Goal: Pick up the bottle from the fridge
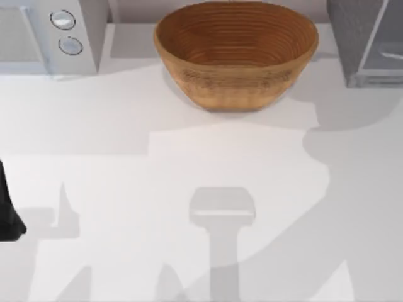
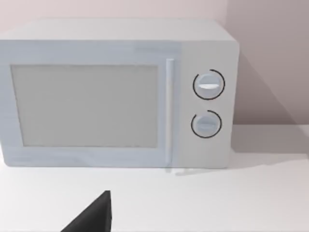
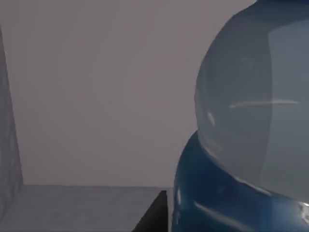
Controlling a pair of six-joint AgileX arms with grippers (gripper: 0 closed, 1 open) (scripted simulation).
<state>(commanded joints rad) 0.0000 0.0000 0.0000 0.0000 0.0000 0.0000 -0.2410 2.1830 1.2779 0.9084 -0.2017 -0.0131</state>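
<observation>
Blue-capped bottle point(image 3: 251, 121) close before right claw inside fridge point(image 1: 365, 38), grip unclear.

1. The fridge point(image 1: 365, 44) is cut off by the top view's right and upper edges — its interior cannot be seen from above.
2. The bottle point(image 3: 251, 121) runs past the right wrist view's edges.
3. The white box point(image 1: 44, 34) with two knobs is cropped at the top view's left corner.
</observation>
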